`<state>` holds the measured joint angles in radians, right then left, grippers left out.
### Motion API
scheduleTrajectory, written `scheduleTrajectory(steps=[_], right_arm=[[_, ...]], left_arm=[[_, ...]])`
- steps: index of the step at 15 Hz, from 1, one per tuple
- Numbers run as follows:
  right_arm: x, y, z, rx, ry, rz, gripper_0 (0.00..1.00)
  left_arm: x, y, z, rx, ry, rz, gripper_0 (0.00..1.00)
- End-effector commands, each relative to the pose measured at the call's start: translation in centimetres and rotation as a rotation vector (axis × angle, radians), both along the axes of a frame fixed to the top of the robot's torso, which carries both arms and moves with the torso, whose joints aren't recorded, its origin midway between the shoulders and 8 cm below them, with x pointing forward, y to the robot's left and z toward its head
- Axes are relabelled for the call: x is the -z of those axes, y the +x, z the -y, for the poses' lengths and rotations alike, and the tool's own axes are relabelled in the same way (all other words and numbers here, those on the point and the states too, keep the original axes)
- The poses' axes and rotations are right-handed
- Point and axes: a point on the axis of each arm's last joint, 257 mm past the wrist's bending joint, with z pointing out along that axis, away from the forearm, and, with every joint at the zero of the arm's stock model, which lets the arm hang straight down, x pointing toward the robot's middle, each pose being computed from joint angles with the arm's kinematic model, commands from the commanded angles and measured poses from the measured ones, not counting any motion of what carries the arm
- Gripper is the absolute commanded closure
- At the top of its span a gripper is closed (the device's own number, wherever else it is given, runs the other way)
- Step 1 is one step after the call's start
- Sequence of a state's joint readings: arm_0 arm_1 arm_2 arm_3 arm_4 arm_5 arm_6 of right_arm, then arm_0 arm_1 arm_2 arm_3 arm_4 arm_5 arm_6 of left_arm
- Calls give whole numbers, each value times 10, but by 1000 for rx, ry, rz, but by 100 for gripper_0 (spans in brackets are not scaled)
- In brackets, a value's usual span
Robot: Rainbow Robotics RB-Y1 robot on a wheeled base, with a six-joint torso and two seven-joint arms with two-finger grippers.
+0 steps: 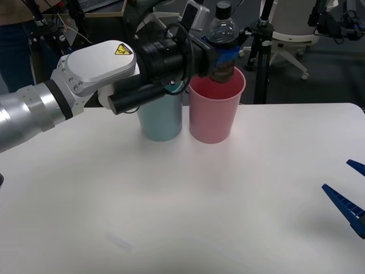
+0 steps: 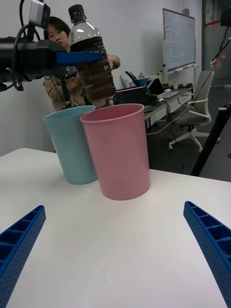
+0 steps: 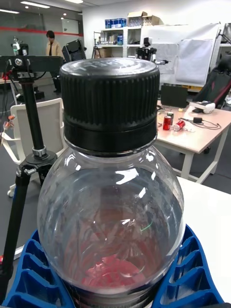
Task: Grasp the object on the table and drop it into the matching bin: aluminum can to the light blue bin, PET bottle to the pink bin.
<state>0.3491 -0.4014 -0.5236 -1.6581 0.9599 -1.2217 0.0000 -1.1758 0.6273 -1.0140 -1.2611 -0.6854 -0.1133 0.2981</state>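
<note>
From my station I saw the white tabletop [image 1: 239, 194] spread wide beneath both arms, bare across its near half. At its far side stood the two bins, just beside each other or touching: the light blue bin [image 1: 161, 121] on the left and the pink bin [image 1: 215, 111] on the right, both upright. In the right wrist view the same pair stood side by side, the pink bin [image 2: 118, 151] nearer the camera and the light blue bin [image 2: 71, 144] behind it; I could not see into either from there. The front view showed the pink bin's rim with the bottle's dark base at it, so I could not tell what, if anything, lay inside.

The left arm reached across over the blue bin, and the left gripper [image 1: 227, 57] held the PET bottle [image 1: 222, 43] upright, clamped around its body, directly above the pink bin's mouth. The left wrist view showed its blue fingers [image 3: 190, 274] hugging the clear bottle [image 3: 110, 216] under the black cap [image 3: 109, 103].

The right gripper [image 1: 348, 194] hovered well above the tabletop's right edge, its fingers [image 2: 211, 240] spread wide and holding nothing.

Behind the tabletop were a tripod [image 1: 262, 51], an office chair [image 1: 285, 34] and desks.
</note>
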Motion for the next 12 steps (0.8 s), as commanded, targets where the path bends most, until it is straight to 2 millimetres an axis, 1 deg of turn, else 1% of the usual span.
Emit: scheduleTrajectory(steps=[1,3,4,5,6,12], right_arm=[[0,0,0,0,0,0,0],[0,0,0,0,0,0,0],[0,0,0,0,0,0,0],[0,0,0,0,0,0,0],[0,0,0,0,0,0,0],[0,0,0,0,0,0,0]], left_arm=[[2,7,-2,-17,1,-5,97],[4,11,-4,-26,-6,-18,97],[4,11,-3,-28,-12,-23,73],[3,10,-1,-26,-14,-22,28],[2,10,0,-24,-15,-21,0],[-2,8,3,-18,-8,-6,0]])
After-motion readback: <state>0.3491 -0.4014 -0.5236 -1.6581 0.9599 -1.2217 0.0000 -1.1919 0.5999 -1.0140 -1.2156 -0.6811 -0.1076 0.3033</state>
